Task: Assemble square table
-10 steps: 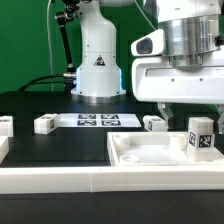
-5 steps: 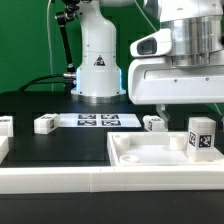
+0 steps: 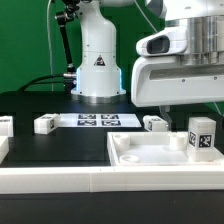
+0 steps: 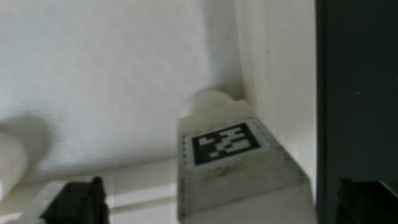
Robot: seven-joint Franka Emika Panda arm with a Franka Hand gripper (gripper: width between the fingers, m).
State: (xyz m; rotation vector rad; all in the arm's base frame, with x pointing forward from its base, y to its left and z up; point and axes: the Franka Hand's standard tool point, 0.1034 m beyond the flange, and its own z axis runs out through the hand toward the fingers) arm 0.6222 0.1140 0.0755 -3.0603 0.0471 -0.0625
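Note:
The white square tabletop (image 3: 150, 152) lies rim-up at the exterior view's lower right. One blocky white leg (image 3: 200, 138) with a tag stands on its right corner. My gripper (image 3: 192, 108) hangs open just above that leg, touching nothing. In the wrist view the tagged leg (image 4: 228, 150) stands on the tabletop (image 4: 107, 80) in the gap of my gripper (image 4: 219, 205), with room on both sides to the dark fingertips (image 4: 75, 200). Other legs lie on the black table: one (image 3: 154, 123) behind the tabletop, one (image 3: 45, 124) to the left, one (image 3: 5, 126) at the left edge.
The marker board (image 3: 98, 120) lies flat in front of the white robot base (image 3: 98, 60). A long white rail (image 3: 90, 180) runs along the front edge of the black table (image 3: 60, 145). Cables hang at the back left.
My gripper has shifted a little at the same height above the standing leg, still open. The parts have not moved.

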